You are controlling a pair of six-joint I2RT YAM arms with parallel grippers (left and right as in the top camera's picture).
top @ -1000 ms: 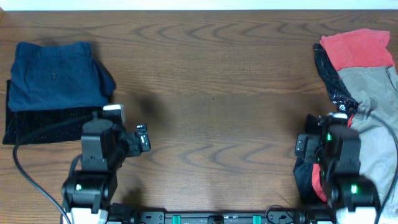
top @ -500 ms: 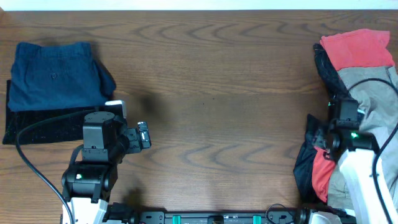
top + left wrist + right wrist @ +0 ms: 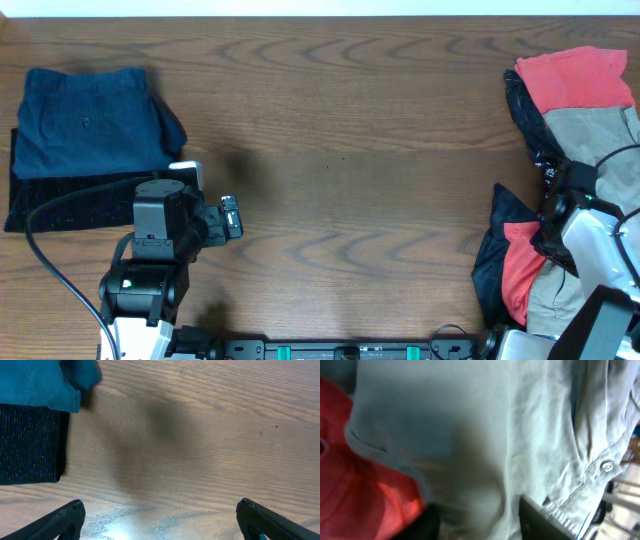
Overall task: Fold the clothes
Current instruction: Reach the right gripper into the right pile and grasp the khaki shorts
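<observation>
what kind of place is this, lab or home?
Probably a robot test bench, not a home: left arm and right arm at one wood table, folded navy garment on the left, unfolded pile on the right.

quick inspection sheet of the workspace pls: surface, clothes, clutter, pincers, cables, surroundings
surface: table, brown wood grain, no stains seen
job's things: navy garment folded, lying on a black garment, at left; unfolded heap at right with red garment, khaki shorts and shiny black garment
clutter: nothing seen
grippers: left pincer open over bare wood beside the folded pile; right pincer down on the khaki shorts, jaws not readable
cables: left arm's cable loops across the table's left edge; right arm's cable arcs over the heap
surroundings: pale strip past the far edge, nothing else seen
</observation>
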